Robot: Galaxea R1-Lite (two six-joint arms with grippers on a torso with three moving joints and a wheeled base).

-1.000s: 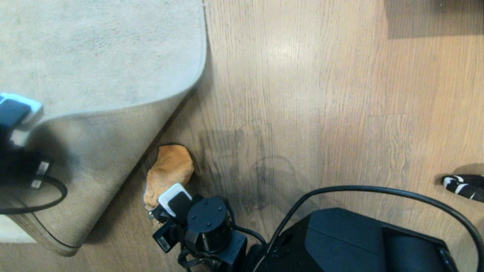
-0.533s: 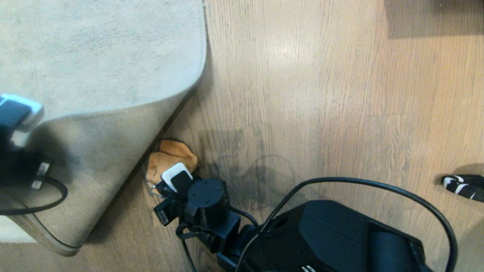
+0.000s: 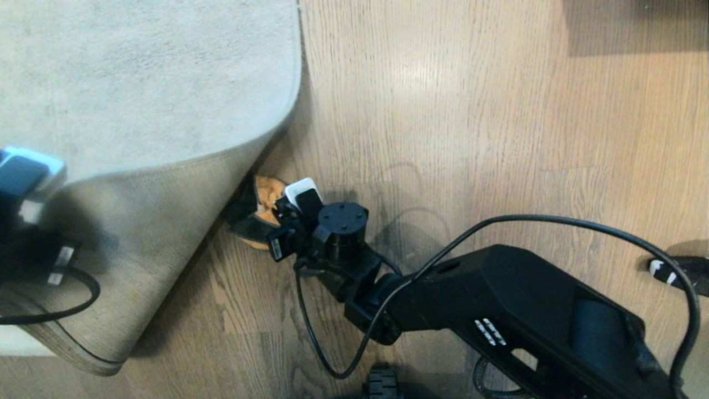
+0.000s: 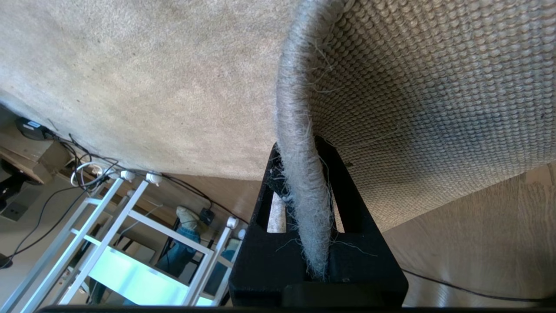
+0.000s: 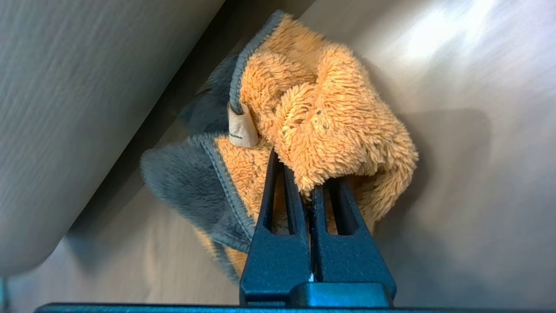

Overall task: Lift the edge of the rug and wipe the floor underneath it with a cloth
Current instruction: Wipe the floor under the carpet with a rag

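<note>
The pale rug's corner is folded up and back, showing its woven tan backing (image 3: 155,233). My left gripper (image 4: 299,150) is shut on the rug edge (image 4: 294,87) and holds it up at the far left of the head view. On the brown plank floor (image 3: 443,111), close against the raised rug, lies the orange cloth (image 3: 265,195), bunched up with its dark grey reverse showing. My right gripper (image 3: 279,216) is shut on the cloth (image 5: 334,108) and holds it low on the floor (image 5: 478,195); in its wrist view the right gripper (image 5: 299,167) pinches a fold.
A black-and-white striped object (image 3: 676,269) lies at the right edge. Something dark (image 3: 637,25) stands at the far right corner. Beyond the rug the left wrist view shows a white rack (image 4: 113,226), floor cables (image 4: 87,165) and a person's leg (image 4: 178,256).
My right arm has reached forward and to the right along the rug's fold, pushing the cloth with it. The cloth has bunched up. The left arm holds still.
</note>
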